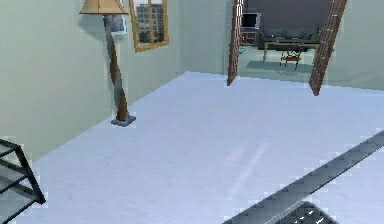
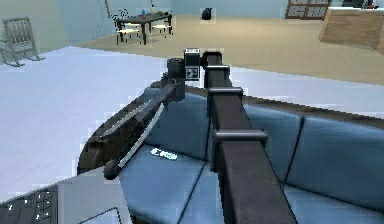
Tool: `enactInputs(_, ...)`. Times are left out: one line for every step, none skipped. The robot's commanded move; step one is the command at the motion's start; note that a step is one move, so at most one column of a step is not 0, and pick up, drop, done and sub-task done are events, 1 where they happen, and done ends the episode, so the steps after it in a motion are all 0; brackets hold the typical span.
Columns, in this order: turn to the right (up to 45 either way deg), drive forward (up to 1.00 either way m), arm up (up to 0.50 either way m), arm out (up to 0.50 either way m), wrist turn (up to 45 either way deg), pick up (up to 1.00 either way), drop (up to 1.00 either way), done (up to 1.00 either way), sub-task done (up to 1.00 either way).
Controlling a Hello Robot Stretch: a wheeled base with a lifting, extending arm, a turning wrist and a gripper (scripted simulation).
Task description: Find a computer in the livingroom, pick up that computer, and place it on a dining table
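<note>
Over the blue sofa (image 2: 300,150): one gripper (image 2: 118,160), one computer (image 2: 50,205) near it.
Down-left of the fingertips in the arm side view lies what looks like a laptop keyboard (grey, cut off by the bottom edge). I cannot tell how the fingers stand, nor whether they hold anything. One dining table (image 2: 145,18) stands well apart, across the floor.

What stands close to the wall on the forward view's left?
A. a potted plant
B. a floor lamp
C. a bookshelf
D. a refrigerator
B: a floor lamp, with a tan shade, a wooden post and a dark base, stands close to that wall.
</note>
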Motion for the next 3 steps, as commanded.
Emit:
enactInputs(0.0,0.00,0.00,-0.34,0.0,0.00,0.00,0.00,0.00)
enactInputs(21.0,0.00,0.00,0.00,0.0,0.00,0.00,0.00,0.00)
enactInputs(0.0,1.00,0.00,0.00,0.0,0.00,0.00,0.00,0.00)
